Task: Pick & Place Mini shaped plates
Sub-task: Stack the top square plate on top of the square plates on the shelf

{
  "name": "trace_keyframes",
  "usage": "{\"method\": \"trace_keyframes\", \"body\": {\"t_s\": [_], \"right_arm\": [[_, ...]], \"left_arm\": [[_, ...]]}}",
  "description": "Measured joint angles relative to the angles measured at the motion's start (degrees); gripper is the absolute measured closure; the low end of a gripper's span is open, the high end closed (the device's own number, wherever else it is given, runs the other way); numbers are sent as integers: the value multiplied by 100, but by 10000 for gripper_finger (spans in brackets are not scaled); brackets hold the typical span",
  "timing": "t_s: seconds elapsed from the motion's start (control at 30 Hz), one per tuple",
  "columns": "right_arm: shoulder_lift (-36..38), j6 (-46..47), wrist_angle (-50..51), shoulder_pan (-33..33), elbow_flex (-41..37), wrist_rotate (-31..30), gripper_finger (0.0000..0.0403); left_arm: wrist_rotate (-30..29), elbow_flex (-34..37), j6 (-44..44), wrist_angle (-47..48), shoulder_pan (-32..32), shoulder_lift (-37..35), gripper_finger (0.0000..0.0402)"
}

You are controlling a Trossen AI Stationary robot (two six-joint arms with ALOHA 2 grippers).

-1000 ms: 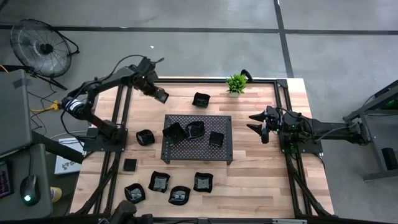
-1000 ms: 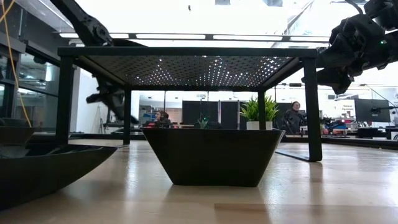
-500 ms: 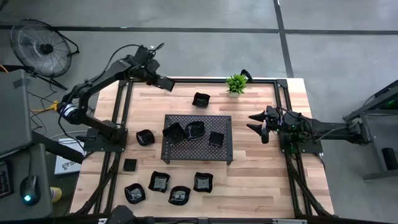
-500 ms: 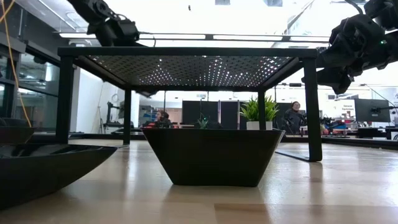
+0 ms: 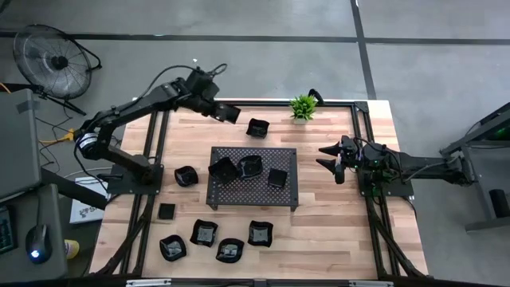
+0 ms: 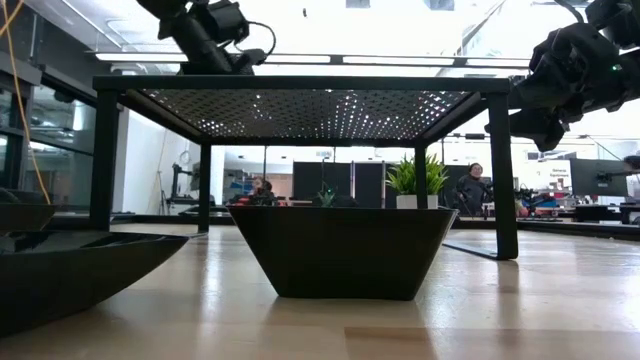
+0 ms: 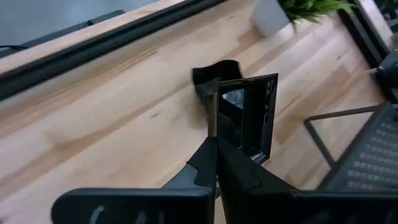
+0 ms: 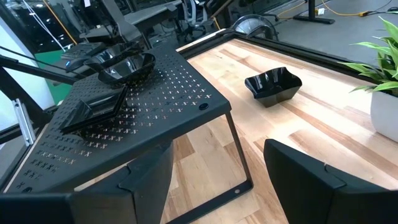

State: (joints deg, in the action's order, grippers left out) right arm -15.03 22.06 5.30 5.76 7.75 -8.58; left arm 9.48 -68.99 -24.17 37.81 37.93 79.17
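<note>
Square plate [image 7: 247, 115] clamped in left claw [image 7: 214, 146], above table's far edge [image 5: 263, 104]

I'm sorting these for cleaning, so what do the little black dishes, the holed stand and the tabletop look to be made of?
Dishes: probably glazed ceramic or hard plastic, as the gloss catches the light.
Stand: likely dark painted metal, matte, with neat rows of punched holes and thin straight legs.
Tabletop: wood, pale planks with visible grain and a light sheen.

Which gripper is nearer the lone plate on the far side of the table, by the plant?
Left. The left gripper, shut on a square plate, hangs just beside that lone plate. The right gripper, open, waits beyond the tray's right end.
</note>
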Motion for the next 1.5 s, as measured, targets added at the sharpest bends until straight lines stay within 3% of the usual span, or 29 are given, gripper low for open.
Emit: {"method": "trace_keyframes", "body": {"t_s": [0.33, 0.77, 1.5], "right_arm": [[0, 0, -2, -2, 0, 0, 157], [0, 0, 0, 0, 0, -2, 157], [0, 0, 0, -2, 0, -1, 157]], "left_arm": [[-769, 0, -923, -309, -1193, 1, 401], [-1852, 2, -1839, -1385, -2508, 5, 401], [-3201, 7, -3006, -2214, -4004, 106, 401]]}}
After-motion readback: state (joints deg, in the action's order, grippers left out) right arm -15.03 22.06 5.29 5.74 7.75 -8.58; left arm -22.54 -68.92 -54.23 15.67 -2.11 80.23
